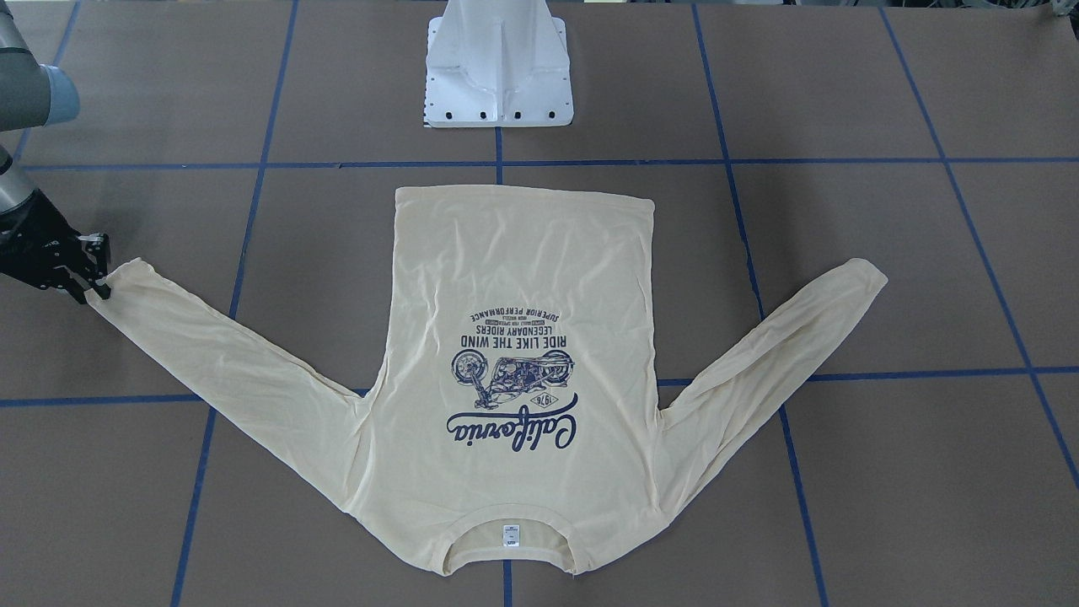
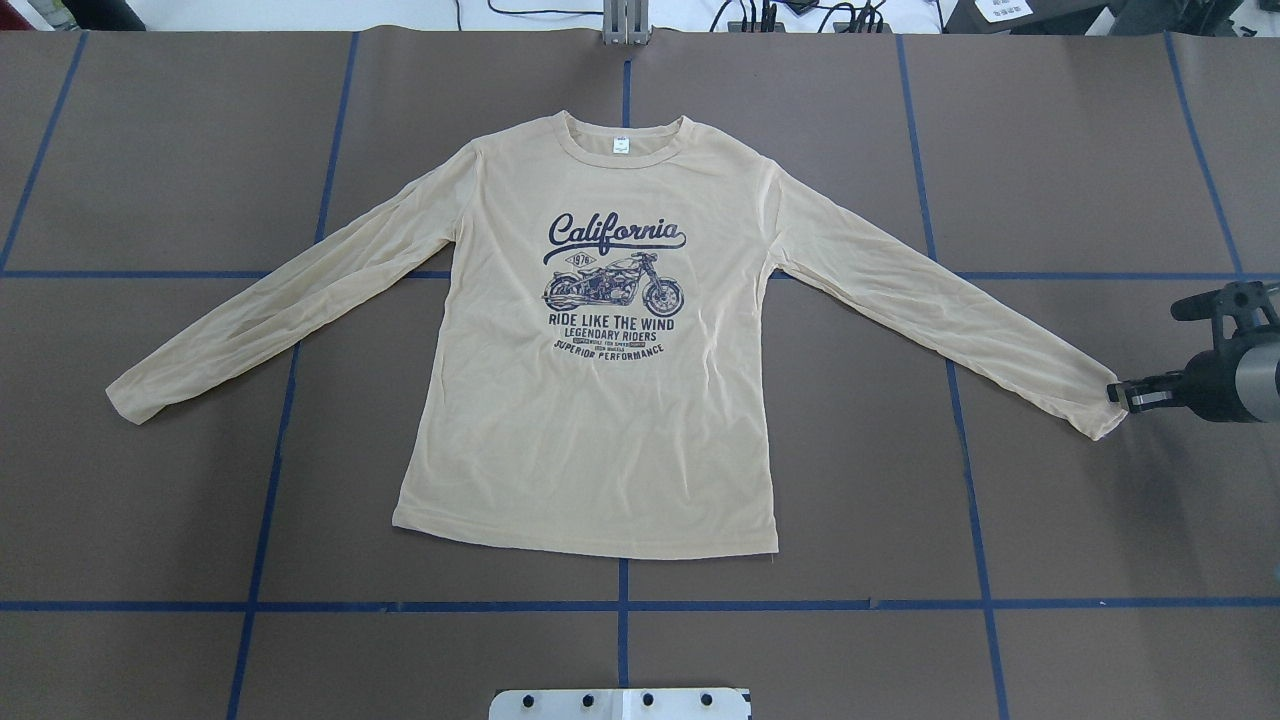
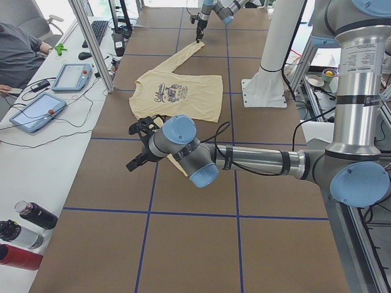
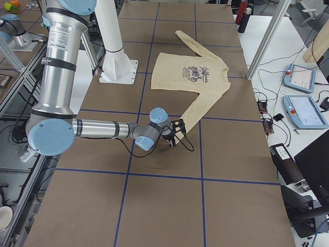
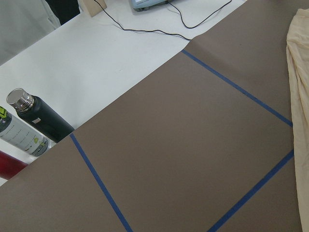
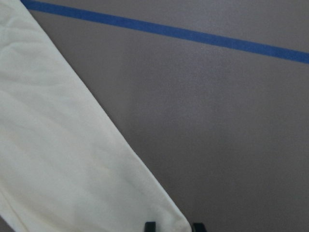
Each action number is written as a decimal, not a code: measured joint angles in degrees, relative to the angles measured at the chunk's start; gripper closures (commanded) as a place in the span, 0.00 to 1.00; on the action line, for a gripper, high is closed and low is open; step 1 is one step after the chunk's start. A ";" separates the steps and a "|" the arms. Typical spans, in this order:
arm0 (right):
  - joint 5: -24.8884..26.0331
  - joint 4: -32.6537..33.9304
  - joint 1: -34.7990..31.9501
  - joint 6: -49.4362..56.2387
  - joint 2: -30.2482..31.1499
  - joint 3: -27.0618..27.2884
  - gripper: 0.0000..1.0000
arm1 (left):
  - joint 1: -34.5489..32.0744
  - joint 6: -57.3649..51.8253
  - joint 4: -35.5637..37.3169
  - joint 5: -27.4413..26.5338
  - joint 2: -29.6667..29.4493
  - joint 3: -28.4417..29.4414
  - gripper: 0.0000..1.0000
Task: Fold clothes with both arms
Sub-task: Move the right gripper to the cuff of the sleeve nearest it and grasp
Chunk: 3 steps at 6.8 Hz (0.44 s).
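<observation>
T-shirt flat, unfolded; right hand spread astride one cuff, probably pinches next; left hand short of other sleeve, spread or not: cannot tell.

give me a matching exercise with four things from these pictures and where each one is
Things:
1. pale cream-yellow long-sleeved T-shirt
2. black two-finger right gripper
3. white pedestal base
4. black bottle with a silver cap

Places:
a. on the white surface beside the brown table
b. spread flat, print up
c. at a sleeve cuff
d. beyond the shirt's hem

Pairs: 1-b, 2-c, 3-d, 4-a.
</observation>
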<state>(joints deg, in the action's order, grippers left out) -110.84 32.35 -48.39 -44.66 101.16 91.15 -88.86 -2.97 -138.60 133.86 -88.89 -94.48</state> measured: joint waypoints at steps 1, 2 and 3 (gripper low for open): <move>0.01 0.00 0.00 0.01 0.00 0.13 1.00 | 0.00 0.02 0.00 0.00 0.02 0.00 0.00; -0.01 -0.03 -0.09 0.03 0.03 0.42 1.00 | 0.00 0.00 -0.03 0.00 0.06 0.00 0.00; -0.05 -0.05 -0.19 0.07 0.09 1.28 1.00 | 0.00 -0.01 -0.12 0.00 0.09 0.01 0.00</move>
<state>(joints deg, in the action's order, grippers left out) -110.89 32.30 -48.58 -44.59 101.25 92.43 -88.86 -2.98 -138.72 133.86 -88.80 -94.47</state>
